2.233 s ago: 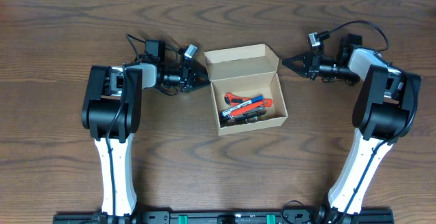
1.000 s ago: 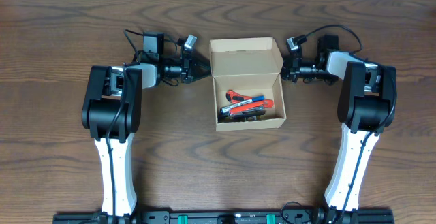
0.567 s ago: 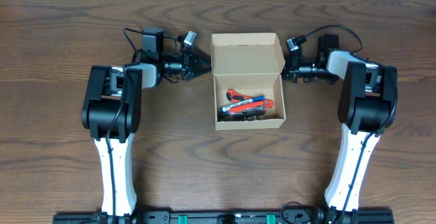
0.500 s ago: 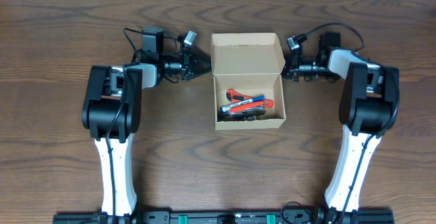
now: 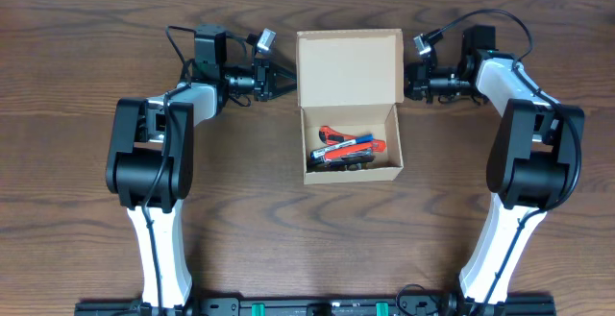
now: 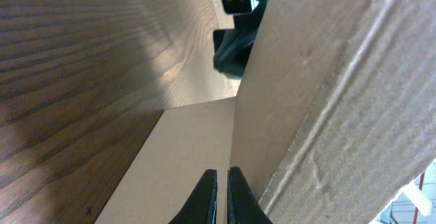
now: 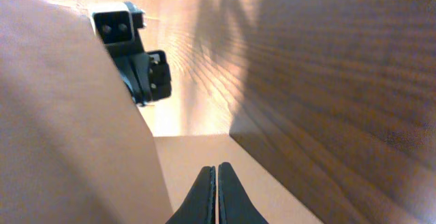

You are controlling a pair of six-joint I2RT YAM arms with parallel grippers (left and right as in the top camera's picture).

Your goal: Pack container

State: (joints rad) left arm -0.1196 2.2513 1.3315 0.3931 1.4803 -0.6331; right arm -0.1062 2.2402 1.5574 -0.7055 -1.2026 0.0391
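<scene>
Container (image 5: 356, 175) on bench (image 5: 96, 47), flap lid (image 5: 349, 66) open, markers (image 5: 346, 149) inside. Left pincer (image 5: 281, 74) and right pincer (image 5: 407, 78): both closed tight, empty, flanking the flap.

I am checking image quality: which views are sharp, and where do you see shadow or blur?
Overhead: sharp, evenly lit, the cardboard box clear. Left wrist: a bright patch on the table, darker wood at lower left. Right wrist: the near box blurred at left, the table shaded at right.
</scene>
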